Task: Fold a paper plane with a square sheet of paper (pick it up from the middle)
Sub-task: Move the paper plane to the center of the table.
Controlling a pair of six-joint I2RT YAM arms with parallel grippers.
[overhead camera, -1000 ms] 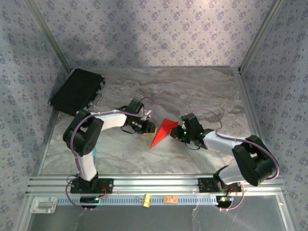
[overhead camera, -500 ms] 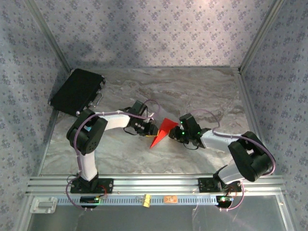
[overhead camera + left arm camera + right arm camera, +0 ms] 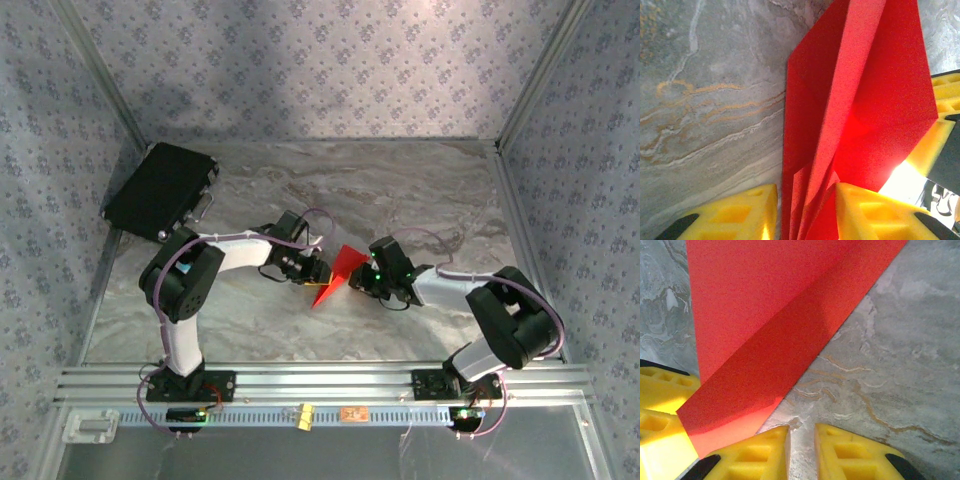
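Location: the red paper (image 3: pixel 337 272) is near the middle of the marble table (image 3: pixel 430 200), folded into a long pointed shape. Its wide end faces the back wall and its tip points toward the near edge. It sits between the two pincers.

Left pincer (image 3: pixel 312 268): it meets the paper from the left side. In the left wrist view its yellow fingers (image 3: pixel 747 212) stand on either side of the paper's fanned, folded layers. One finger touches the paper and the other is just beside it. Whether they clamp the paper I cannot tell.

Right pincer (image 3: pixel 363 280): it is at the paper's right side. In the right wrist view its fingers (image 3: pixel 852 452) stand slightly apart, with bare table in the narrow gap. They grip nothing. The paper's lower corner is just beside the outer face of one finger.

Other items: a black case (image 3: pixel 160 188) lies at the far left corner, well apart from the paper.
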